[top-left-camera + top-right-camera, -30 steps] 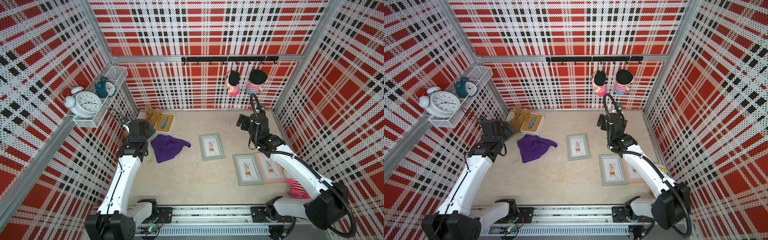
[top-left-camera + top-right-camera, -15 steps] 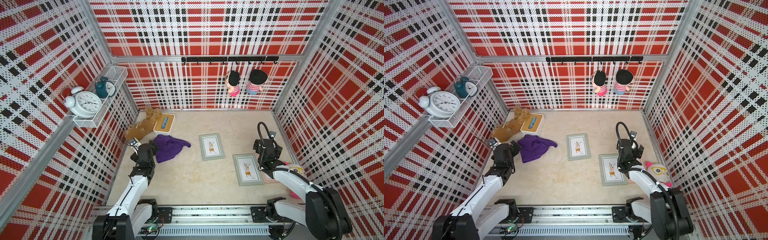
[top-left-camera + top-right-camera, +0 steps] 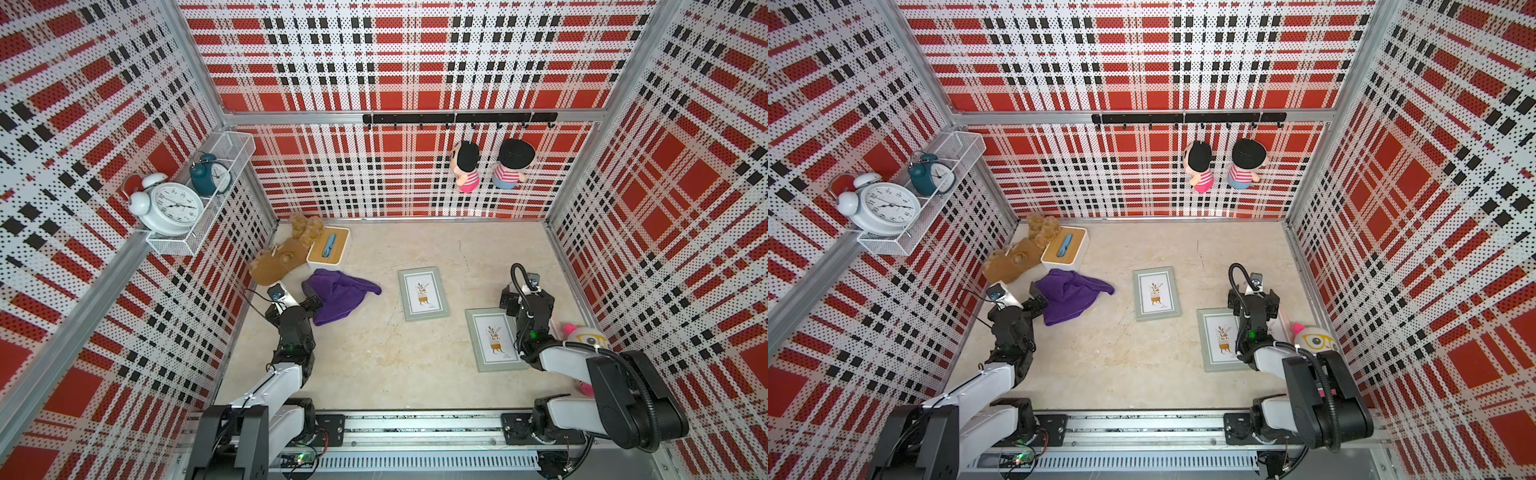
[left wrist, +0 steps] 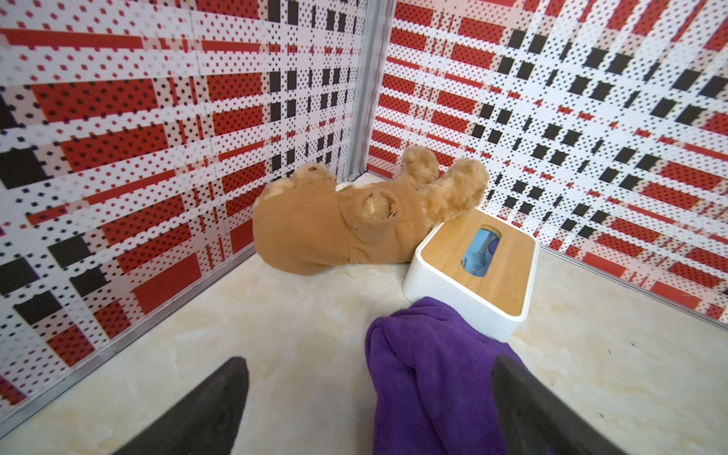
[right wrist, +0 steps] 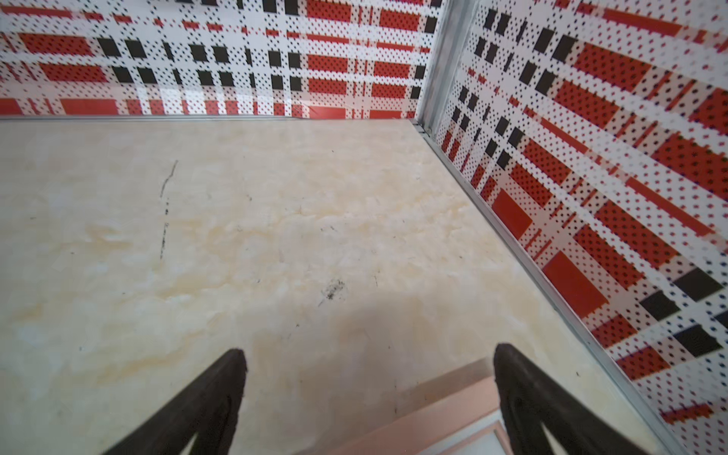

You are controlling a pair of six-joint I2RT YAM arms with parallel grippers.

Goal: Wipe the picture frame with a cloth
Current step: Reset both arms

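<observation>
One cloth [image 4: 429,374], apparently within left tool [image 4: 368,361].

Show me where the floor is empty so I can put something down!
Biggest bare patch: the floor between the back wall, the tissue box and the middle frame. Another: in front, along the rail. Crowded: the corner with brown plush and purple cloth, and the right side by the second frame and toy.

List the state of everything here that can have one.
cloth, crumpled, lying ungripped.
left gripper, open, cloth edge between its jaws.
right gripper, open, empty, above the pink frame.
middle green frame, flat, face up.
nearer green frame, flat, face up.
plush bear, lying down.
</observation>
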